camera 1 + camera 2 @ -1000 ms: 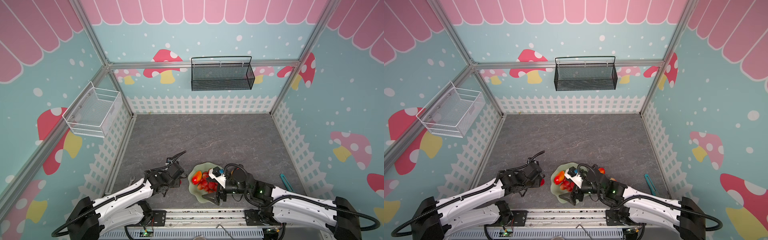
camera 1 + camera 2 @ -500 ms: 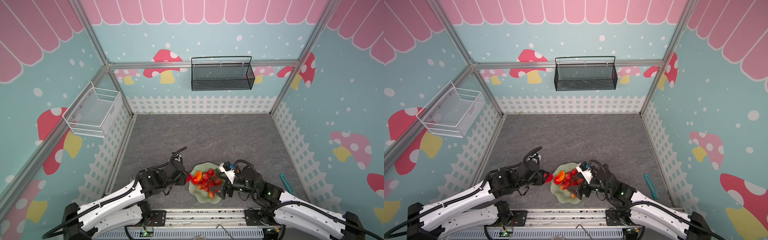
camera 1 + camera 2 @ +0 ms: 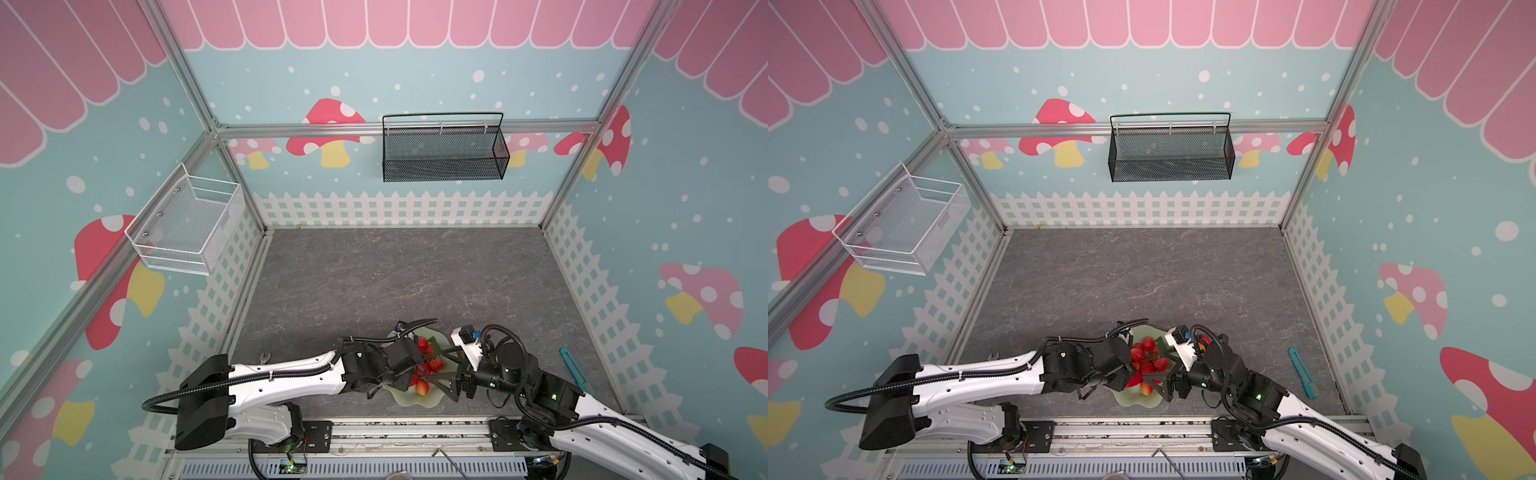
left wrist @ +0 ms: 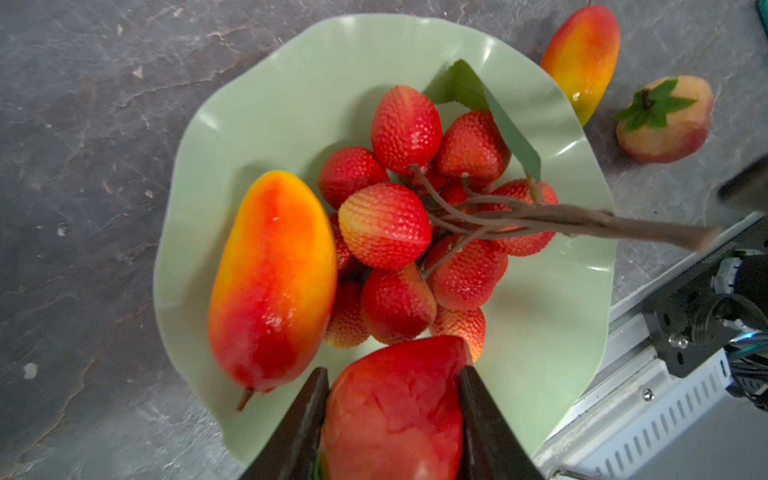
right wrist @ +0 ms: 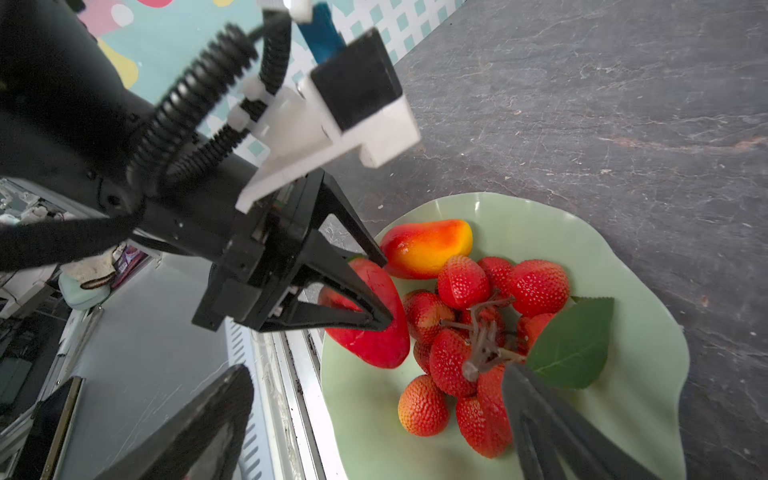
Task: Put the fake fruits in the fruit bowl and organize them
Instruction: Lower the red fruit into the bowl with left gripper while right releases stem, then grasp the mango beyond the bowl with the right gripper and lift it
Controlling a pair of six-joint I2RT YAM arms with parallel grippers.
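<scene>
pale green fruit bowl (image 4: 257, 104) with wavy scalloped rim, on the grey tabletop. inside: berry cluster (image 4: 415, 232) of small red fruits on a dark stem with one green leaf, and beside it a red-orange-yellow mango (image 4: 270, 282) on its side. a big red strawberry (image 4: 395, 411), gripped, sits above the bowl's edge. outside, near the rim: second mango (image 4: 584, 58) and a paler strawberry (image 4: 665, 124) with green leaves.
</scene>
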